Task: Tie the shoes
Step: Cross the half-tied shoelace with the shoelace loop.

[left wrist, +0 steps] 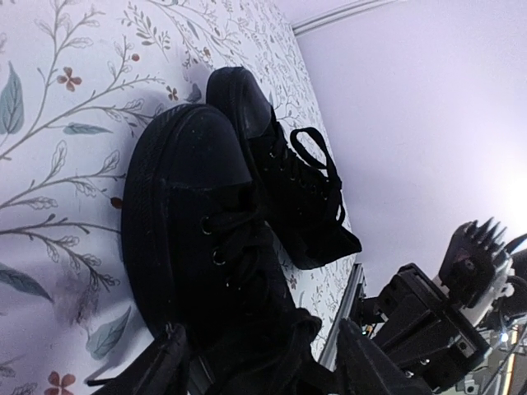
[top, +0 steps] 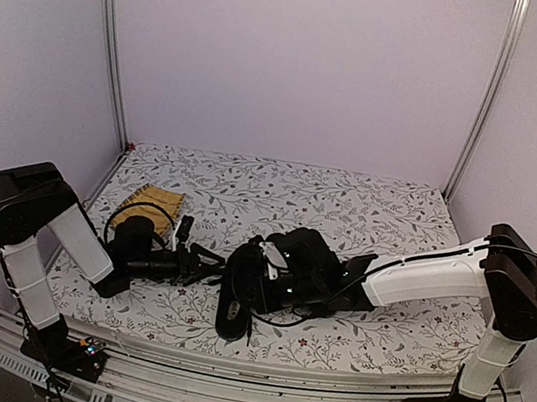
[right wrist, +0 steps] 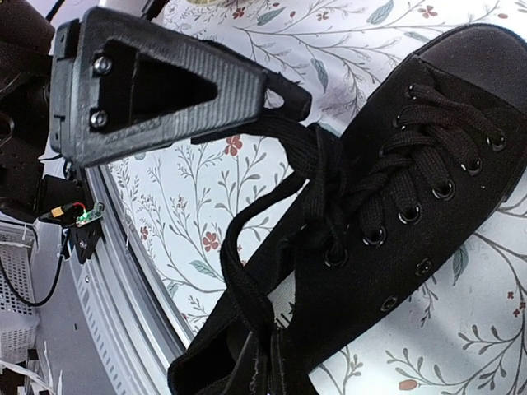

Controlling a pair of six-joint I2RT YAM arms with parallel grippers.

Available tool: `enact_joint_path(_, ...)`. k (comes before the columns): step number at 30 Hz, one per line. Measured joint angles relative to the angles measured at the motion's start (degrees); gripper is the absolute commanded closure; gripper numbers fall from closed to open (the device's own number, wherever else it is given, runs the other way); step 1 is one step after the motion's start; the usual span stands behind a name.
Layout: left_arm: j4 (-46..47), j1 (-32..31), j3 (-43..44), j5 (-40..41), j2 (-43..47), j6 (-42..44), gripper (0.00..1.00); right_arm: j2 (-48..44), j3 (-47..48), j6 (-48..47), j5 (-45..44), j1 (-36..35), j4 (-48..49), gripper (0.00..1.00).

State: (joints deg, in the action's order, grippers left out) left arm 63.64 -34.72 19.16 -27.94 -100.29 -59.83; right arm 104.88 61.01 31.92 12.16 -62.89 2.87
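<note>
Pair of small black low-top canvas shoes (top: 237, 297) lies side by side on the floral-print tablecloth (top: 350, 198), close to the front edge between my two arms and well apart from the yellow woven mat (top: 151, 206).

Progress, my judgement: early to middle, nothing finished. On the shoe in my right wrist view (right wrist: 428, 189) the laces are threaded up the eyelet rows and cross in a first twist at the top, but there is no bow. One end trails loose toward the heel. The other shoe (left wrist: 280, 181) shows a lace loop (left wrist: 317, 160) on top; I cannot tell whether it is a real bow. Left to do: pull the twist snug, form the loops, knot them, then check the second shoe.

My right gripper (right wrist: 284, 111) is clenched on the thin black lace (right wrist: 247, 239), held slack just off the shoe. My left gripper (left wrist: 268, 354) is open at the top of the near shoe's lacing, gripping nothing that I can see.

Looks: matte black canvas, rounded dark toe cap (left wrist: 198, 152), small metal eyelets (right wrist: 408, 216), flat soft laces.
</note>
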Motion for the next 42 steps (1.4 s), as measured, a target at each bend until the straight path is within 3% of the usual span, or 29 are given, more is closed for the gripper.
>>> enact_joint_path(6,1.9,0.3,1.4,-0.3,-2.3,-1.1,0.99,0.0,1.1,0.0,1.0,-0.5,-3.1,0.98)
enact_joint_path(22,3.8,-2.3,-1.4,-1.4,2.2,-1.2,1.00,4.8,9.4,5.7,8.0,-1.7,-8.8,0.98)
enact_joint_path(34,-10.2,-4.4,-1.4,2.1,12.3,4.2,1.00,8.0,12.7,12.2,4.8,-1.5,-8.5,0.98)
enact_joint_path(42,-14.2,-5.3,-1.4,2.5,13.0,6.3,1.00,8.0,12.7,13.7,0.1,-0.2,-8.4,0.98)
